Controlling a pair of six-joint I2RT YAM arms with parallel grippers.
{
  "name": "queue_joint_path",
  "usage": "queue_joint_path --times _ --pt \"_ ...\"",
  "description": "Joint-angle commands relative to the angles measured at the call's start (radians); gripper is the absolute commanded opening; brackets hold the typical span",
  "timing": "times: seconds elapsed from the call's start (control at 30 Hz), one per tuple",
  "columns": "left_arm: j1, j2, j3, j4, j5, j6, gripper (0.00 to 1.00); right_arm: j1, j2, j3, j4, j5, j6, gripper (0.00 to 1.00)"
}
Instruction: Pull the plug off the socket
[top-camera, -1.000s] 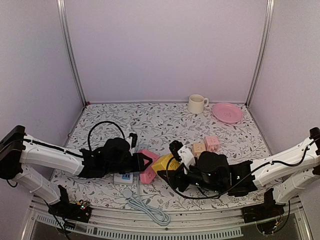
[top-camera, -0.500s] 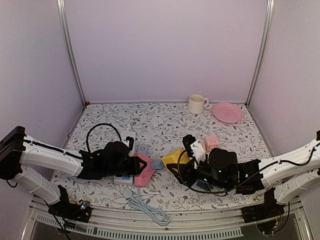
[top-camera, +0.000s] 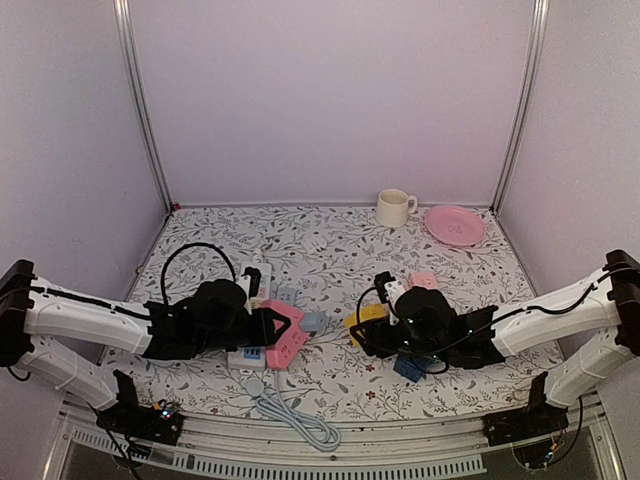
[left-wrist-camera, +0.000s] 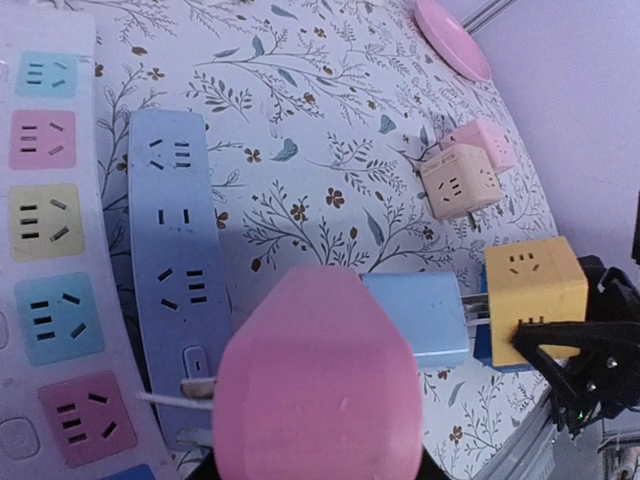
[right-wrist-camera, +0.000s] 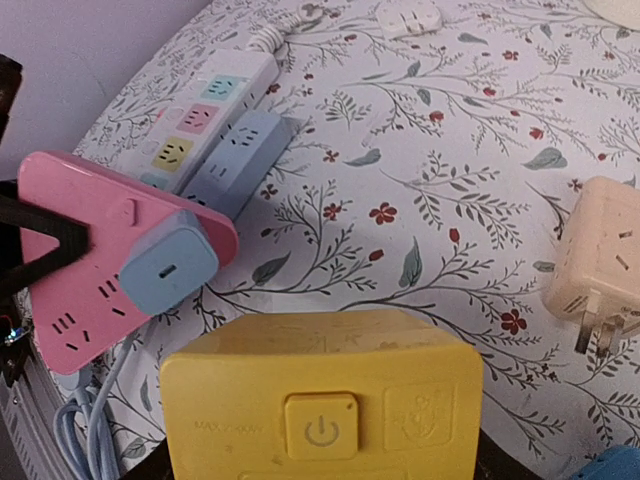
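Plug (right-wrist-camera: 168, 262), seemingly in left gripper's (top-camera: 270, 327) pink socket (right-wrist-camera: 80, 300), faces right gripper's (top-camera: 362, 335) yellow cube (right-wrist-camera: 320, 400).

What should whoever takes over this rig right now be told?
Left hand: shut on the pink power strip.
Right hand: shut on the yellow cube socket.
Done: cube held apart from the strip, clear gap between them.
A blue adapter sits plugged into the strip.
Left: probably set both down; maybe pull the adapter too.
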Motion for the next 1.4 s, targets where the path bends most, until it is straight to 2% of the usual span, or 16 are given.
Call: queue_joint_path --times 0.0,0.3,0.57,0.63,0.73,0.87,1.07,1.37 --pt "0.000 -0.050 -0.019 0.058 -0.018 0.009 0.00 -0.028 0.070 0.064 -0.043 -0.047 0.076 0.05" --pt "-0.003 -0.078 -0.028 0.078 -0.013 0.027 0.00 -0.056 0.174 0.129 -0.091 -0.098 0.113 0.18" --pt "-0.009 -0.080 -0.026 0.091 -0.008 0.037 0.00 -0.056 0.158 0.153 -0.137 -0.083 0.116 0.42" --pt "-0.008 -0.078 -0.022 0.092 -0.006 0.038 0.00 -0.056 0.146 0.153 -0.144 -0.083 0.117 0.52" --pt "-0.010 -0.077 -0.018 0.096 -0.005 0.043 0.00 -0.056 0.127 0.151 -0.153 -0.078 0.115 0.62" --pt "-0.014 -0.068 -0.011 0.101 -0.001 0.046 0.00 -0.056 0.108 0.148 -0.161 -0.066 0.119 0.72" --pt "-0.023 -0.054 -0.001 0.106 0.000 0.050 0.00 -0.056 0.090 0.142 -0.170 -0.060 0.123 0.82" --pt "-0.040 -0.055 -0.002 0.115 -0.012 0.060 0.00 -0.057 0.011 0.113 -0.177 -0.055 0.145 0.85"
